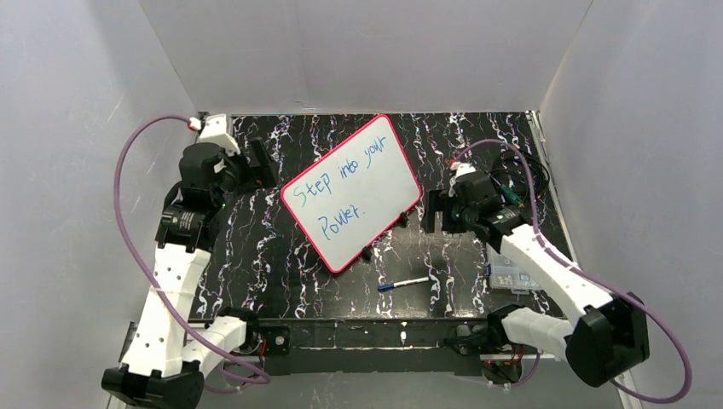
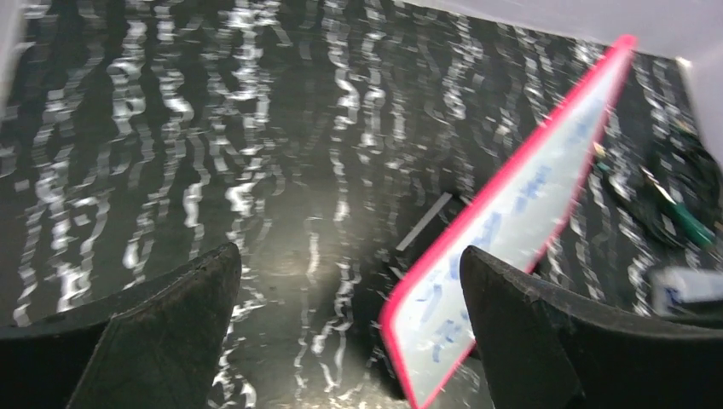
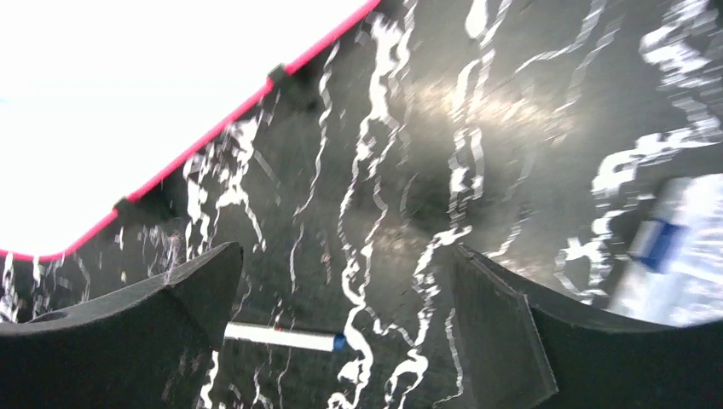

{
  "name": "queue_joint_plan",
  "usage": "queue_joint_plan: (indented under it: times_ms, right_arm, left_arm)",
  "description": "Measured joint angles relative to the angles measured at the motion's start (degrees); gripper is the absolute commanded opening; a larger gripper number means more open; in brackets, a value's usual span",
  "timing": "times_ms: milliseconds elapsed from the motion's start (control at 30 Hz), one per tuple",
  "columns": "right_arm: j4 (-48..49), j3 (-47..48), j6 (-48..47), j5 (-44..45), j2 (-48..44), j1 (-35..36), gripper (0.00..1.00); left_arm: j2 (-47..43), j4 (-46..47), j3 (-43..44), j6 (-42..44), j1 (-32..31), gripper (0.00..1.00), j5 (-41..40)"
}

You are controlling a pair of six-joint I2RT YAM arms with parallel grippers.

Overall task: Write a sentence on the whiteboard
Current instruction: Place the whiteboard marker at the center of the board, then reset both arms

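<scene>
- Both claws gape wide with nothing between their fingers: the left claw (image 2: 349, 281) and the right claw (image 3: 345, 273) grip neither board nor pen.
- The board (image 1: 351, 194) lies between the two claws, near each.
- Left wrist view: the board's right edge is partly hidden behind that claw's right finger (image 2: 546, 332), and the blue strokes are blurred.
- Right wrist view: the board, up and left of the claw, is washed out white. The pen (image 3: 281, 337), below the claw, has one end hidden behind the left finger.
- From above, the sentence (image 1: 339, 177) reads "Step into your Power." in two lines.
- The board's long axis runs slantwise, near end on the left claw's side, far end on the right claw's side.
</scene>
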Motion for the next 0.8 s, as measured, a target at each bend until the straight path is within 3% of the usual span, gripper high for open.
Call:
queue_joint_plan:
  times_ms: [333, 533, 800]
  right_arm:
    - [4.02, 2.89, -4.59, 21.42, -17.57, -0.81, 0.99]
    - [9.64, 0.76, -9.51, 27.5, -27.39, -0.83, 0.99]
    - [10.23, 0.37, -12.24, 30.08, -28.13, -0.81, 0.99]
  left_arm:
    - [-13.97, 0.26, -12.85, 2.08, 0.63, 0.98, -24.59]
    - [-22.86, 1.57, -21.2, 3.34, 0.66, 0.98, -26.38]
    - [-24.87, 3.78, -23.15, 5.64, 0.68, 0.98, -24.35]
